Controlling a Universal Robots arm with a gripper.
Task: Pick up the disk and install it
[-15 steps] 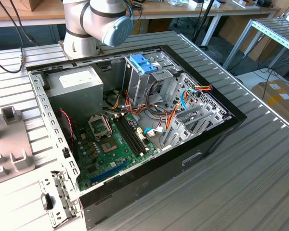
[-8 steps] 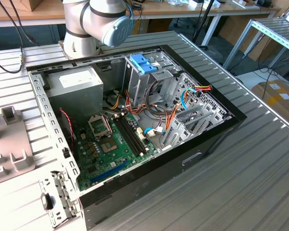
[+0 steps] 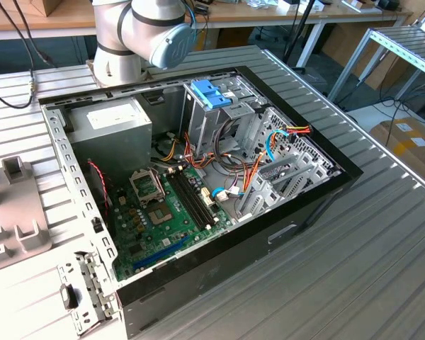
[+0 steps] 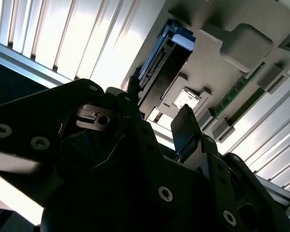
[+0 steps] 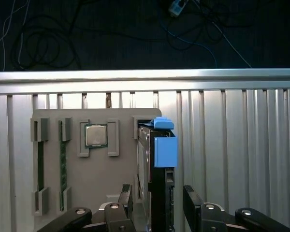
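We judge the pick-up step to be in hand. The disk (image 5: 157,159) is not yet grasped, and nothing of the install is done. It stands on edge in a slot of the grey holder tray (image 5: 121,169), with its bright blue carrier (image 5: 165,151) turned toward the arm. The tray lies on the slatted tabletop (image 5: 232,145) and also carries a processor (image 5: 95,135) and two memory sticks (image 5: 40,164), each in its own recess beside the disk's slot.

The end effector (image 5: 158,188) is spread. In the first wrist view its two dark fingers (image 5: 191,198) flank the disk, one on each flat side. A sliver of gap shows on both sides, so we read them as not touching it. In the second wrist view the end effector (image 4: 157,99) points at the disk (image 4: 162,63), which seems to lie just beyond the fingertips. We cannot tell how deep the tips sit along its sides.

As we see it, the grasp calls for the fingers to be centred over the thin edge and to close squarely on the two flat faces. The lift should then go straight out of the slot, since a tilt could bind the carrier against the tray.

In the exterior view the open computer case (image 3: 319,205) lies on the tabletop, its drive cage (image 3: 219,120) on the side nearest the arm's base.
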